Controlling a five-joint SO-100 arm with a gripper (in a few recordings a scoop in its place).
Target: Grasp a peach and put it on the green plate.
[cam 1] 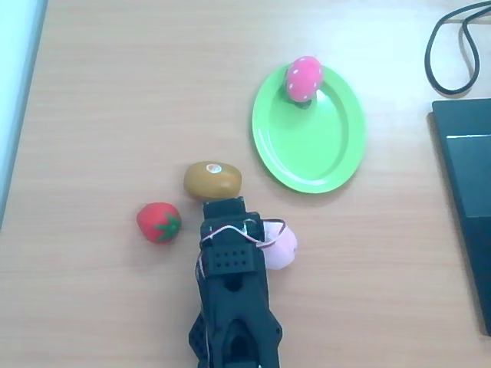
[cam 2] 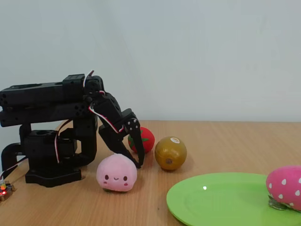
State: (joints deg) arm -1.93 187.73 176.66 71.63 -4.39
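My fixed view gives me the peach's face on the table left of the green plate, overhead hides it half under my folded arm, whose gripper rests shut just behind it.

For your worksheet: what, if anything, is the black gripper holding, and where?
Nothing: the black gripper stands shut just behind the pale pink plush peach.

— Looking straight down on the counter from high above?
— Yes; also looking level across it from near the edge, close in, facing the wall.
— Sharing the green plate and black arm.
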